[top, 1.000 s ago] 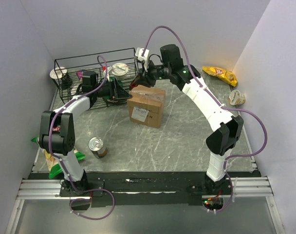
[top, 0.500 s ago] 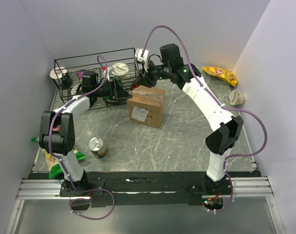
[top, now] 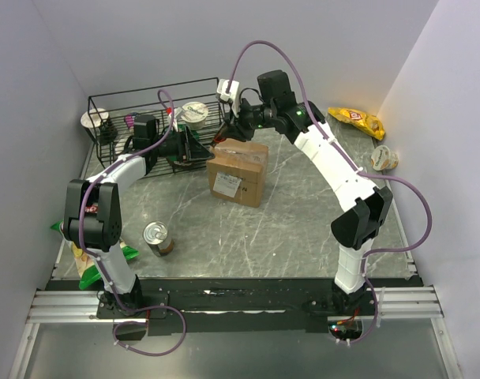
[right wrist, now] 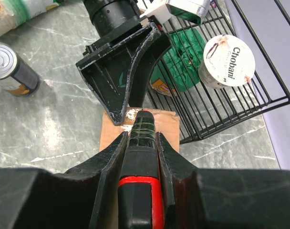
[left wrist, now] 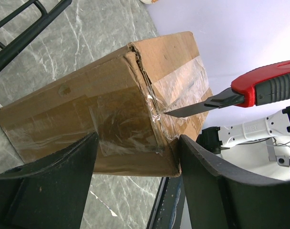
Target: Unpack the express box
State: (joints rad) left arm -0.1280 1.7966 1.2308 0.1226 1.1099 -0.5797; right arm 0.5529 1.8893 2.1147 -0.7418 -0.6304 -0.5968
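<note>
Right pincer (right wrist: 138, 143) clamps a red box cutter (left wrist: 259, 90), blade tip on the taped end of the express box (top: 238, 171). Left pincer (left wrist: 135, 162) spread, straddling the box's corner.

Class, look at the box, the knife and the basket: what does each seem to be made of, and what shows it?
Box: brown corrugated cardboard, matte, frayed at the corner, with glossy clear tape over it.
Knife: dull grey metal-looking blade, with a red, probably plastic handle and black ribbed grip.
Basket: thin black wire, likely coated metal, in an open grid.
</note>
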